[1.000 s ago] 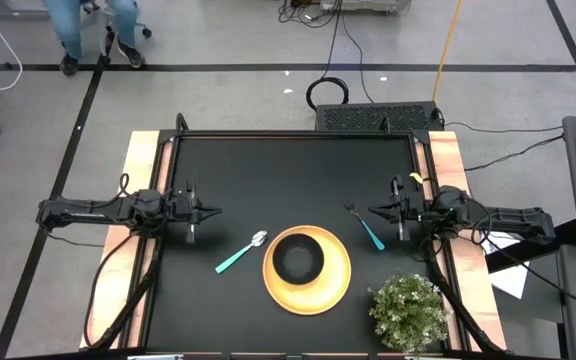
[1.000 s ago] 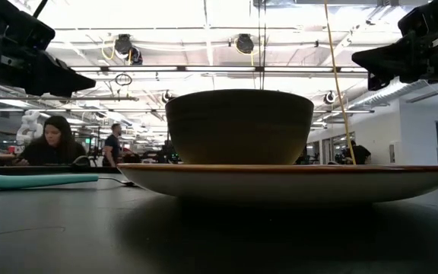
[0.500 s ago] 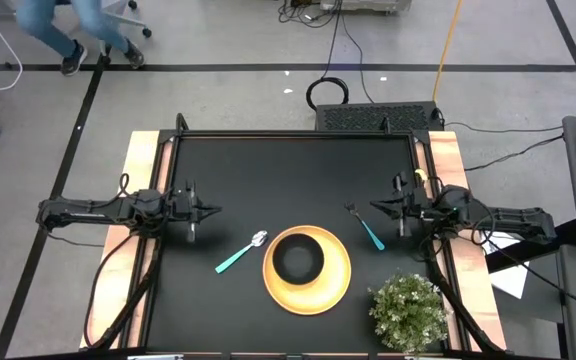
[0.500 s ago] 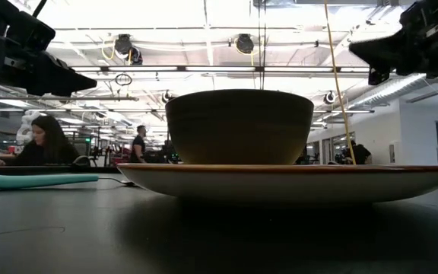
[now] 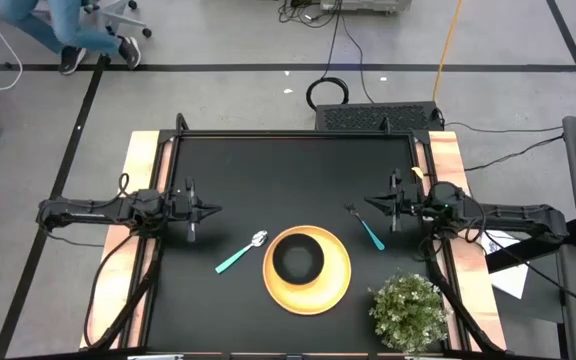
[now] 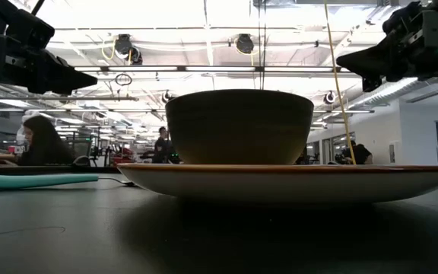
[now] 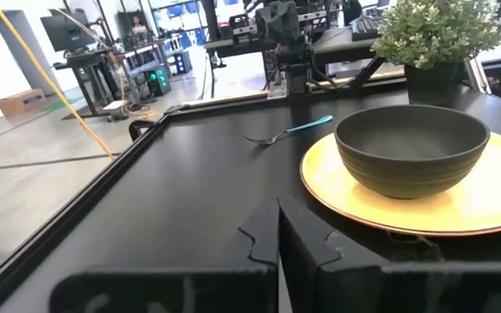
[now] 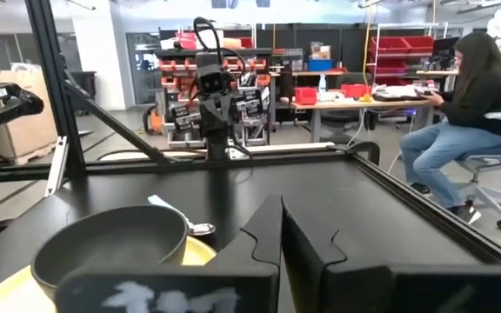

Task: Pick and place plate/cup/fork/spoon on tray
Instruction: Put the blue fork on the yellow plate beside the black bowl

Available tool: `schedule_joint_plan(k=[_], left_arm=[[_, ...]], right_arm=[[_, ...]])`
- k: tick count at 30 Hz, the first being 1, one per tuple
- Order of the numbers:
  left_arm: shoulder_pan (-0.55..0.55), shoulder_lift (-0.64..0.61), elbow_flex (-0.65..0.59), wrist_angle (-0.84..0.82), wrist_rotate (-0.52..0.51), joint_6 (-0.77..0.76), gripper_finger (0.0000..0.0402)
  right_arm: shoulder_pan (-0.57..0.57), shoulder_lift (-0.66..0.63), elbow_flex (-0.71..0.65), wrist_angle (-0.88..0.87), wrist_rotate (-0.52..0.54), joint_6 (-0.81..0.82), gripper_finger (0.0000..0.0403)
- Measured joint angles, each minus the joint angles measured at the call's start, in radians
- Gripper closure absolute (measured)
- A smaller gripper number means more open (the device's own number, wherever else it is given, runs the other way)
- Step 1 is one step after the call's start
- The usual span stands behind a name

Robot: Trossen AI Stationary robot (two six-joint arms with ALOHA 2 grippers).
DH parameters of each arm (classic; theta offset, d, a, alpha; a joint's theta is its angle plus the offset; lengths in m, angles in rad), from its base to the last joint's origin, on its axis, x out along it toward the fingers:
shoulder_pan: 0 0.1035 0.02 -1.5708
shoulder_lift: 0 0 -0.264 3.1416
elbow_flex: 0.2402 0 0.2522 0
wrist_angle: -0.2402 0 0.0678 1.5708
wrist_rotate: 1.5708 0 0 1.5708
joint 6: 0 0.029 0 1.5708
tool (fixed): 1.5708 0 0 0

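Moving inward from the desk's right edge, the right end effector (image 5: 371, 207) is now hanging fingers together beside the fork (image 5: 365, 227). Left end effector (image 5: 214, 211) is waiting, fingers together, at left. Cup (image 5: 297, 261) is sitting on the tray (image 5: 339, 281); spoon (image 5: 240, 253) is lying left of it.

Yellow tray (image 5: 340, 285) — dark grey cup (image 5: 297, 261) — teal-handled spoon (image 5: 238, 255).

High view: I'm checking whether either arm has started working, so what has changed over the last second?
The right gripper has crept inward over the table toward the fork, its fingers closed and empty. The left gripper, cup, tray and spoon have not moved.
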Motion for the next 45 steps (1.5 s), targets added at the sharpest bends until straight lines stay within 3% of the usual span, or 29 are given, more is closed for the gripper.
schedule_joint_plan(k=[14, 20, 27, 30, 39, 45], left_arm=[[0.000, 0.000, 0.000, 0.000, 0.000, 0.000, 0.0380], [0.000, 0.000, 0.000, 0.000, 0.001, -0.001, 0.0398], [0.000, 0.000, 0.001, -0.002, 0.001, -0.020, 0.0376], [0.000, 0.000, 0.002, -0.003, 0.001, -0.027, 0.0375], [0.000, 0.000, 0.002, -0.003, 0.001, -0.024, 0.0398], [0.000, 0.000, 0.002, -0.003, 0.001, -0.024, 0.0378]], right_arm=[[0.000, 0.057, 0.015, 0.048, 0.000, -0.002, 0.0403], [0.000, 0.108, 0.185, -0.181, 0.017, 0.001, 0.0403], [0.000, 0.186, 0.389, -0.507, 0.234, 0.098, 0.0403], [-0.002, 0.233, 0.441, -0.647, 0.267, 0.166, 0.0403], [-0.006, 0.330, 0.465, -0.699, 0.260, 0.229, 0.0403], [-0.008, 0.374, 0.489, -0.827, 0.252, 0.318, 0.0403]])
